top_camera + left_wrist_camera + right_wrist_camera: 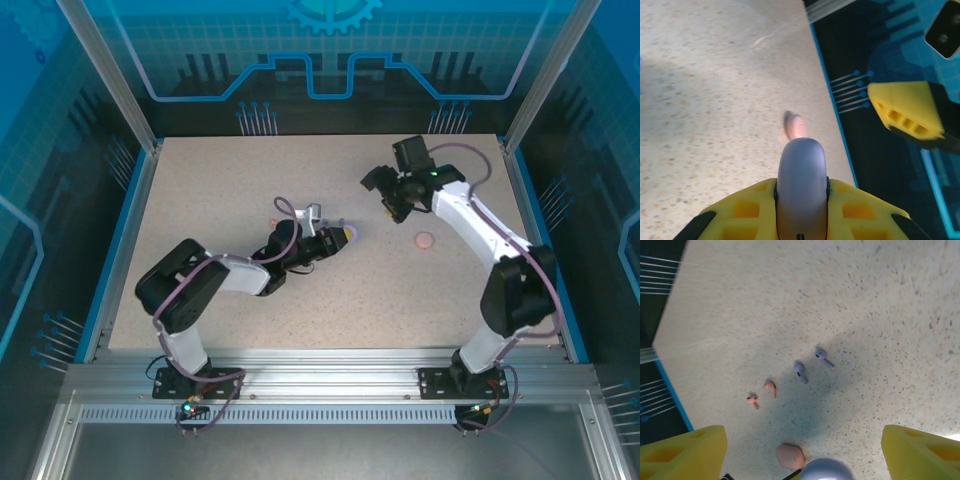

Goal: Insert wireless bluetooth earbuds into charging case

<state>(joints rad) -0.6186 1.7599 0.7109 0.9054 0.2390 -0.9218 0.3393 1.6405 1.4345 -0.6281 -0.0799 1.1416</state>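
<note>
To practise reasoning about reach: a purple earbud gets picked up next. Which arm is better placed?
Probably the right. The right claw stands open, with both purple earbuds lying on the table ahead of it. The left claw is shut on the purple case, so it is occupied.

The black-and-white left arm (235, 275) stretches low toward the middle, its yellow-fingered claw (336, 238) clamped on a rounded pale purple plastic case (801, 185), while the white right arm (480, 225) angles inward, its claw (383, 197) spread wide, pointing down.

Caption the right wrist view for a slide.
Right gripper open, two purple earbuds and two orange earbuds ahead on the speckled table.
</note>
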